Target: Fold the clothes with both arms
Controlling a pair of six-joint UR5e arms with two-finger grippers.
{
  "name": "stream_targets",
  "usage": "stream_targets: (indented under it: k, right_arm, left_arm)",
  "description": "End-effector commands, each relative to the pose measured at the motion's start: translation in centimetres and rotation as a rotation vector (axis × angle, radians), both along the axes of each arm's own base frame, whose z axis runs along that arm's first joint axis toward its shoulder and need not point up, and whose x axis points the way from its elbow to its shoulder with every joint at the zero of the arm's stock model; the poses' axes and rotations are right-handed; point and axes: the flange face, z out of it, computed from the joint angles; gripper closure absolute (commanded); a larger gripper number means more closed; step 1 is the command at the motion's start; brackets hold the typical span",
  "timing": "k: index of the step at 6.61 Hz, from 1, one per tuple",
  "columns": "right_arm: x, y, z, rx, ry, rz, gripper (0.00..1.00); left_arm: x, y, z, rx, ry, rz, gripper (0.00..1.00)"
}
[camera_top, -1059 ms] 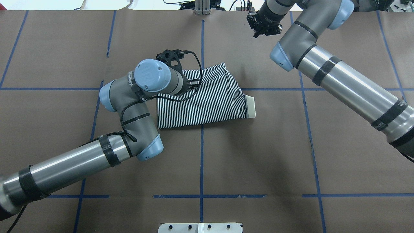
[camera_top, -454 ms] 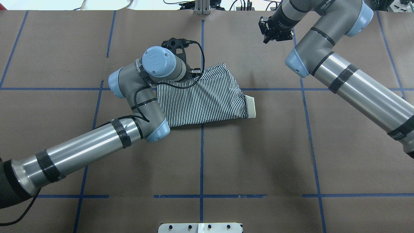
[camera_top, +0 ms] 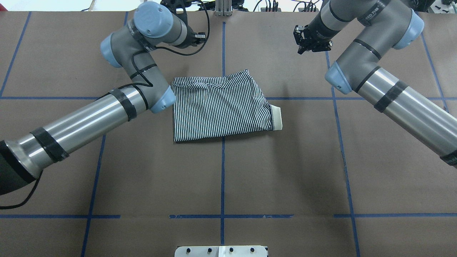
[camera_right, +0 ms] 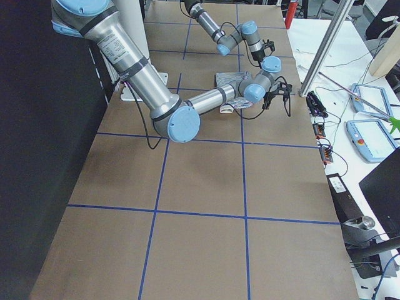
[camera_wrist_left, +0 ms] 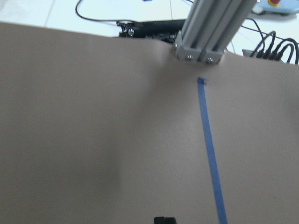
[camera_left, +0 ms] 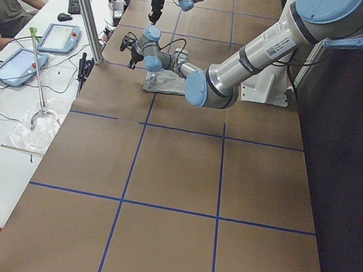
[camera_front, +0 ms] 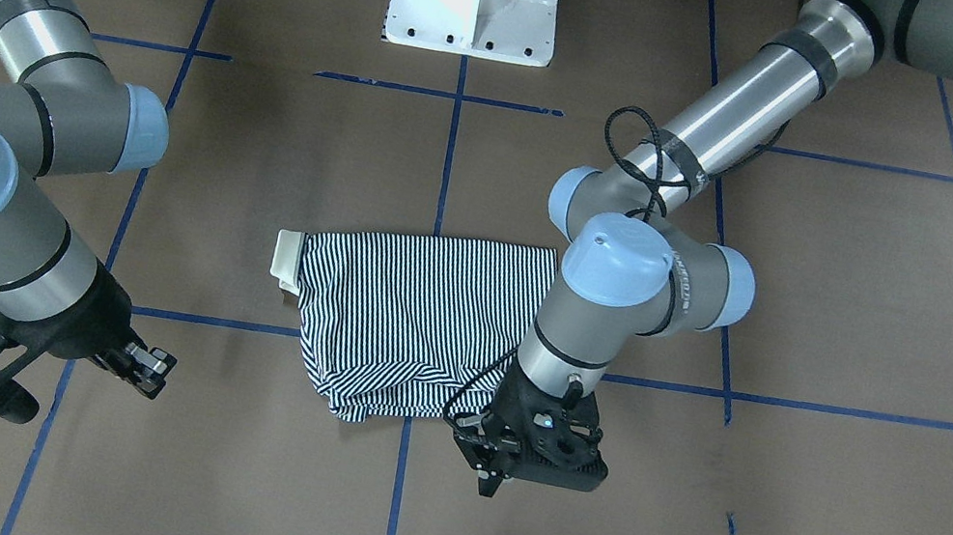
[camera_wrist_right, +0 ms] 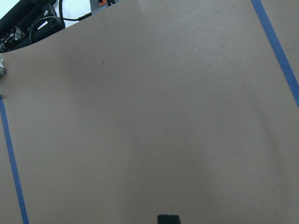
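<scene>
A short-sleeved polo shirt with thin navy-and-white stripes (camera_top: 221,109) lies folded into a compact, roughly rectangular bundle in the middle of the brown paper-covered surface (camera_top: 285,171), which is marked with blue tape lines. Its plain cream collar (camera_top: 277,117) sticks out at the right edge. A second ago the left black two-finger gripper (camera_front: 487,477) was down on the bundle's far left corner. It has since lifted and pulled back toward the far edge of the surface, with its jaws drawn together and holding nothing. The right black two-finger gripper (camera_top: 302,48) has drifted only a little further right. It hangs well apart from the shirt, with its jaws also closed and empty. The shirt has not shifted, so the last fold looks placed. The job seems near its end, or paused before a tidy-up. The near and left edges of the bundle are straight, while the far edge runs at a slant and shows a rumpled band. The left arm's light blue elbow cap (camera_top: 163,100) hangs just beside the far left corner. Open surface surrounds the shirt on every other side. The left gripper has little room beyond it, where a silver aluminium post (camera_wrist_left: 205,28) and cables stand at the far edge.
</scene>
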Motion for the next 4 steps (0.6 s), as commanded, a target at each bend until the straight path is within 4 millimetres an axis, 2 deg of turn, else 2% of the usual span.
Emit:
stream_targets:
  k: [1, 2, 3, 4]
  right_arm:
    - [6.2, 1.4, 4.9, 0.013, 0.029, 0.024, 1.00]
    - [10.8, 2.4, 8.7, 0.076, 0.088, -0.021, 1.00]
    - [15.7, 3.1, 11.6, 0.121, 0.160, -0.074, 0.98]
    - [21.2, 4.9, 13.6, 0.149, 0.234, -0.136, 0.68]
  left_arm:
    - [-10.1, -1.1, 7.2, 0.053, -0.054, 0.068, 1.00]
    - [-17.4, 0.0, 12.5, 0.068, -0.074, 0.121, 1.00]
    - [-25.1, 1.1, 16.1, 0.131, -0.112, 0.160, 1.00]
    - [-33.1, 3.4, 20.7, 0.156, -0.134, 0.197, 1.00]
